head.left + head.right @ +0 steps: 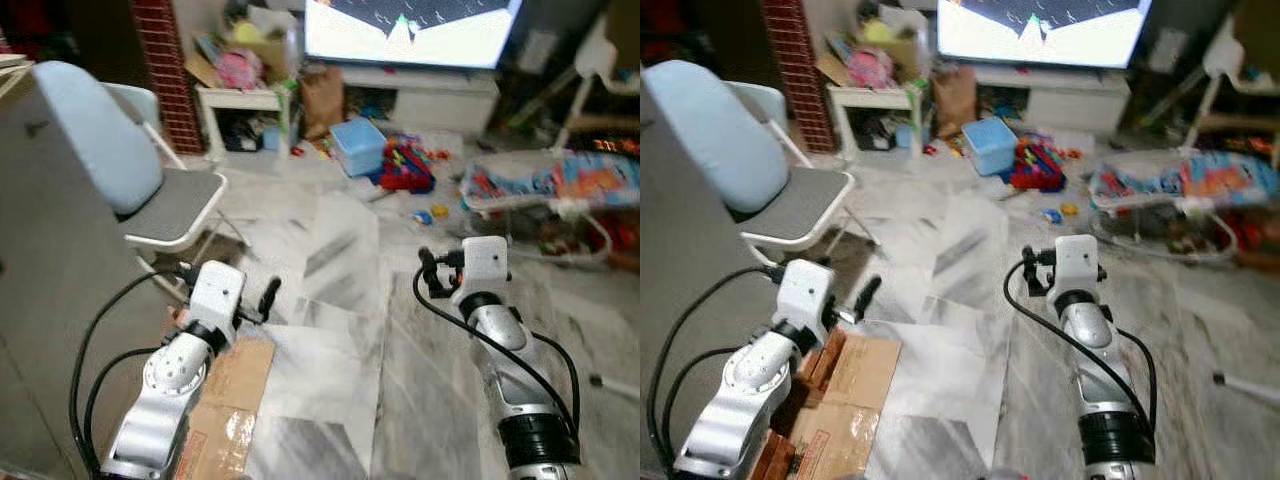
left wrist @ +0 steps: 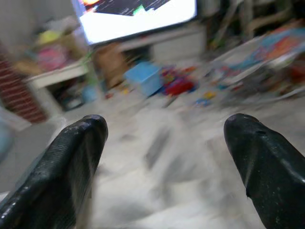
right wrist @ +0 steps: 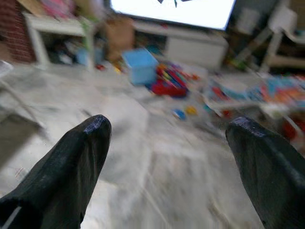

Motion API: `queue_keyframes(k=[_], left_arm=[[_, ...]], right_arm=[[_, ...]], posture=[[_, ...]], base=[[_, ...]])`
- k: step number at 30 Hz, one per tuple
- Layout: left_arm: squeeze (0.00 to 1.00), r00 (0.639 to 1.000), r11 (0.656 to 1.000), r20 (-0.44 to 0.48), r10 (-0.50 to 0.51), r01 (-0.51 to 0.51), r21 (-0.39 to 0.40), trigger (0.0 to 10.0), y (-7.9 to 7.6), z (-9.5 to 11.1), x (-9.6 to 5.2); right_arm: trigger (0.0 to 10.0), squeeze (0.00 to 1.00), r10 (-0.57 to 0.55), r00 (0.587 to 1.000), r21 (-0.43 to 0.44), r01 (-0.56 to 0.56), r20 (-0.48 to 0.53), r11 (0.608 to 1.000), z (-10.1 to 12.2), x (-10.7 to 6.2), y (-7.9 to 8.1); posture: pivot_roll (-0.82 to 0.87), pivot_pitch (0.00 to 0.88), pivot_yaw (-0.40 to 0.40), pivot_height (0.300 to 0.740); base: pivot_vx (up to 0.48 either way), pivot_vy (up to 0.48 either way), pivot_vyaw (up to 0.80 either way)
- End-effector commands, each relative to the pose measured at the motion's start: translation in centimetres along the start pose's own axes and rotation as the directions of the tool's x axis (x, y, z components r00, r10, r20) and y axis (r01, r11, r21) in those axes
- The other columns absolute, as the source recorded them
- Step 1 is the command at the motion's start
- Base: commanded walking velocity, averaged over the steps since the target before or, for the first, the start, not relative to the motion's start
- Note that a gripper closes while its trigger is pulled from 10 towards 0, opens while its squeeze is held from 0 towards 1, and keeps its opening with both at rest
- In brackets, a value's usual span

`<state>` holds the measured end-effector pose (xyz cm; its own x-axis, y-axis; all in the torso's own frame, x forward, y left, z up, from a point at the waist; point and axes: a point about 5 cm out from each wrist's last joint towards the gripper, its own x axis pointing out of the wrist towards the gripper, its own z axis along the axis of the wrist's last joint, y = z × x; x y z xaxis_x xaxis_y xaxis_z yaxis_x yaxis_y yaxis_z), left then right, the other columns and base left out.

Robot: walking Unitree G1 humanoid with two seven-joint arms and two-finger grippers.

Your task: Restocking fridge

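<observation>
Both the left gripper [image 2: 164, 143] and right gripper [image 3: 169, 143] are hovering spread wide and empty over the pale marble floor [image 1: 340, 290]. Far ahead, a bright television screen [image 1: 410, 30] is glowing above scattered colourful toys [image 1: 405, 165]. A brown cardboard box [image 1: 230, 400] is lying near left; no fridge can be made out.

A pale marbled floor [image 1: 340, 300] is seen. A cardboard box [image 1: 232, 400] lies on it at the near left. A folding chair [image 1: 170, 205] stands at the left. Farther off, a blue bin [image 1: 357, 145] and scattered toys [image 1: 408, 168] are spread on it, beside a low white table [image 1: 240, 100].
</observation>
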<state>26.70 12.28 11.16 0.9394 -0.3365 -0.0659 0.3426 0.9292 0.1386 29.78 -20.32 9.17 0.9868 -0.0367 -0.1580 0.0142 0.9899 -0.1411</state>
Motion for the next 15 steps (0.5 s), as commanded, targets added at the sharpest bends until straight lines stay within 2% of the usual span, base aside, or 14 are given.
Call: queue_keyframes(k=[1,3,5,8,11,12,15], left_arm=[[0.0,1.0,1.0,0.003,-0.003,0.003,0.007,10.0,0.2,-0.1,0.0],[0.0,1.0,1.0,0.019,-0.012,0.012,-0.004,10.0,0.1,0.1,0.2],[0.0,0.999,0.999,0.037,-0.034,0.036,-0.028,10.0,-0.2,0.1,0.3],[0.0,0.999,0.999,0.027,-0.023,0.024,-0.04,10.0,-0.1,-0.4,0.1],[0.0,1.0,0.998,0.025,-0.006,0.007,-0.055,10.0,0.2,-0.7,-0.2],[0.0,0.998,0.997,0.038,0.048,-0.046,-0.055,10.0,0.8,-0.7,-0.5],[0.0,0.993,0.993,0.053,0.103,-0.1,-0.055,10.0,1.6,-0.5,-0.6]], right_arm=[[10.0,0.0,0.005,0.999,0.01,-0.005,0.035,1.0,1.0,0.1,0.2],[10.0,0.0,-0.008,0.999,0.015,0.007,0.046,1.0,1.2,-0.2,-0.1],[10.0,0.0,-0.014,0.998,0.047,0.011,0.06,0.999,1.3,-0.9,-0.5],[10.0,0.0,-0.071,0.996,0.093,0.066,0.051,0.993,0.9,-1.9,-1.4],[10.0,0.0,-0.139,0.989,0.062,0.136,0.042,0.989,0.5,-2.7,-2.2],[10.0,0.0,-0.17,0.985,0.045,0.169,0.022,0.985,0.2,-3.2,-2.6],[10.0,0.0,-0.206,0.979,0.027,0.205,0.011,0.978,0.2,-3.7,-2.8]], posture=[[0.0,0.031,0.016,0.74],[-0.02,0.028,0.019,0.74],[-0.04,0.024,0.022,0.74],[-0.07,0.025,0.038,0.74],[-0.08,0.027,0.05,0.74],[-0.09,0.027,0.062,0.74],[-0.11,0.026,0.073,0.74]], base=[[0.0,0.0,-0.77],[0.0,0.0,-0.67],[0.0,0.0,0.0],[0.277,0.0,0.0],[0.279,0.0,0.0],[0.277,0.0,0.0],[0.277,0.0,0.0]])
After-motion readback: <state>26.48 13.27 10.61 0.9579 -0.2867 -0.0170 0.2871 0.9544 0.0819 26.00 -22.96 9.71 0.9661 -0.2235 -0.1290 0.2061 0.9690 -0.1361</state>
